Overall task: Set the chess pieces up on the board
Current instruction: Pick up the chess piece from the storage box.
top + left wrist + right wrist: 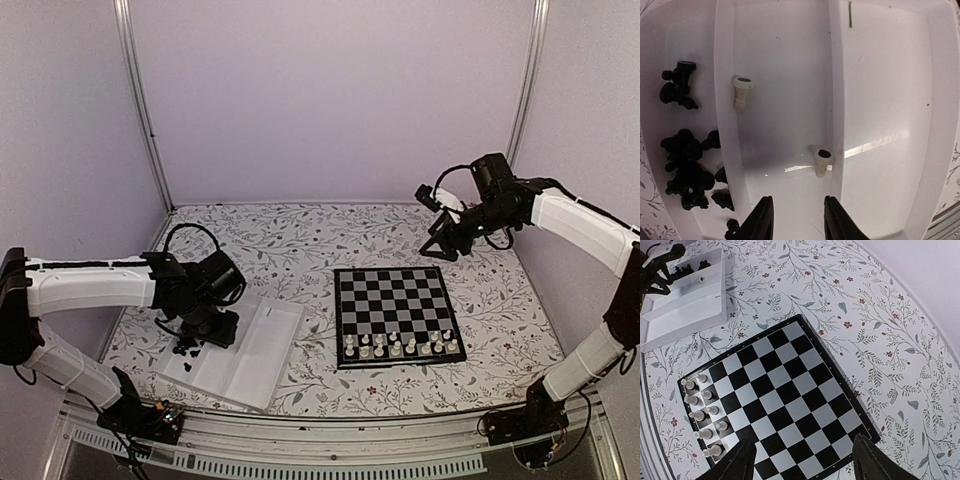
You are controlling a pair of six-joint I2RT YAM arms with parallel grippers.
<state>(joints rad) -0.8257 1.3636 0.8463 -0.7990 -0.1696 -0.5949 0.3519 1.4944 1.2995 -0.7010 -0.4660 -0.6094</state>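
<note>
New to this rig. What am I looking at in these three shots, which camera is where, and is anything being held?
This is a robot: a left arm and a right arm bolted at the near edge of a table, each ending in a two-finger gripper. The wide picture comes from a fixed camera above and behind them; the other two come from a camera on each wrist, looking past its own fingers. On the table lie a chessboard, with cream-white pieces along its near edge, and a white tray. The left gripper hangs over the tray's middle compartment, where two cream pieces lie; black pieces are heaped in the compartment beside it. The right gripper hovers high, looking down on the board. Both are open and hold nothing.
</note>
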